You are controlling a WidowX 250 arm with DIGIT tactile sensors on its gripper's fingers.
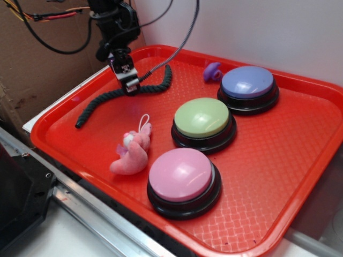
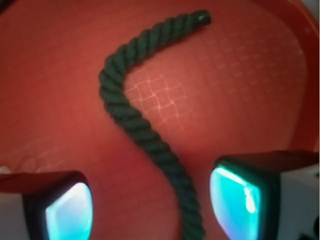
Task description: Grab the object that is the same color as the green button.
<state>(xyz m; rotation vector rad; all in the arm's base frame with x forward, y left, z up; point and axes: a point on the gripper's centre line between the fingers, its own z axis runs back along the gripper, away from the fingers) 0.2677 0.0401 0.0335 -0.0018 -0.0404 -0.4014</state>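
Closest to us in the outside view sits the pink button (image 1: 184, 179), round and shiny on a black base, low in the middle of the frame. Just left of it we see a small pink plush toy (image 1: 133, 151) lying on the red tray (image 1: 273, 176). A little farther back, near the center, is the green button (image 1: 202, 119), pale green and domed. Behind it, toward the upper right, is the purple-blue button (image 1: 247, 84), and a small purple piece (image 1: 212, 72) lies beside it by the tray's back rim.

In the upper left part of the tray we find the green rope (image 1: 102, 100). It is long, thin and dark green, twisted like a braid, and it bends in a wavy line. One end points to the tray's left edge and the other end curls up toward the back.

The gripper (image 1: 130, 85) hangs right over the middle of the rope. In the wrist view we see the rope (image 2: 134, 117) running down between the two fingers (image 2: 235, 197). The fingers are spread apart, one on each side, and they do not touch the rope.
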